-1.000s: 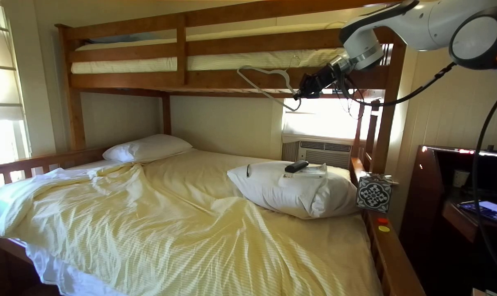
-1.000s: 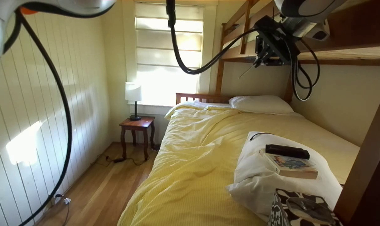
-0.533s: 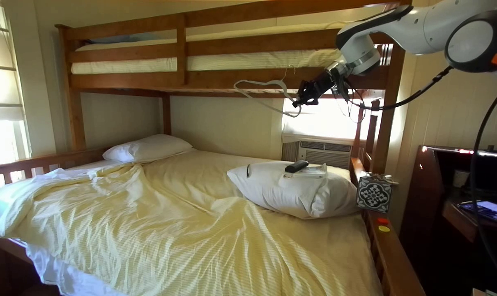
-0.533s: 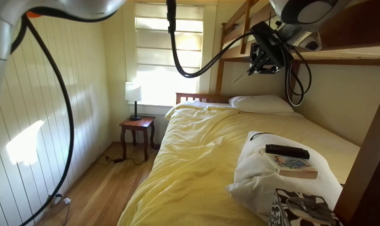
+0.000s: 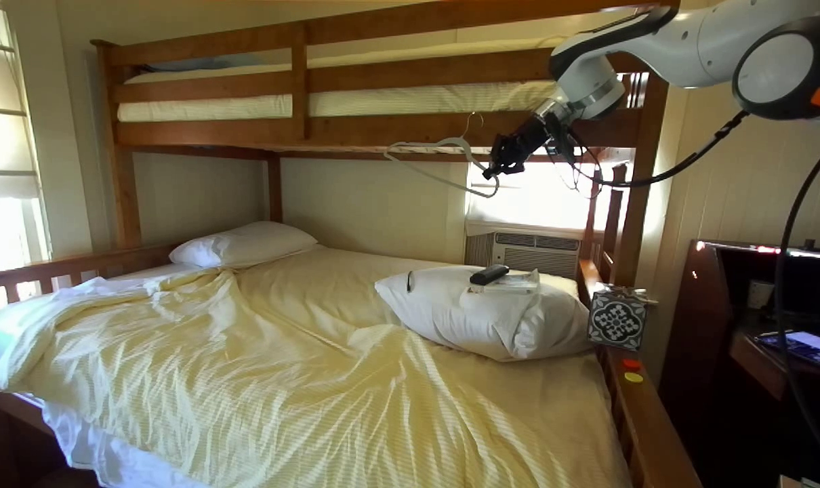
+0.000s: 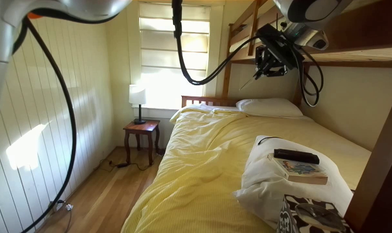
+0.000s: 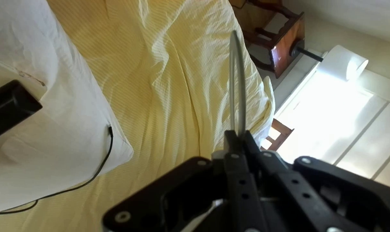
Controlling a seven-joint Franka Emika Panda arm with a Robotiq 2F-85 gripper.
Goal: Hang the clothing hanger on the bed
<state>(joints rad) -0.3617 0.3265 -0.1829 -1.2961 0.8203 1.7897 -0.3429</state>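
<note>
The room has one bunk bed (image 5: 356,129), with wrinkled yellow sheet (image 5: 268,352) and two pillows (image 5: 247,245); at nine o'clock in an exterior view, one table (image 6: 145,127) carries one lamp (image 6: 137,96). In the wrist view, the gripper (image 7: 238,135) pinches one hanger (image 7: 242,93), in the air, pointing to twelve o'clock.

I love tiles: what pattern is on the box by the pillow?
The box has a white floral motif on dark grey, best seen in an exterior view.

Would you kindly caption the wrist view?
Black gripper holding a thin, whitish clothing hanger above a rumpled, yellow-sheeted bed.
</note>
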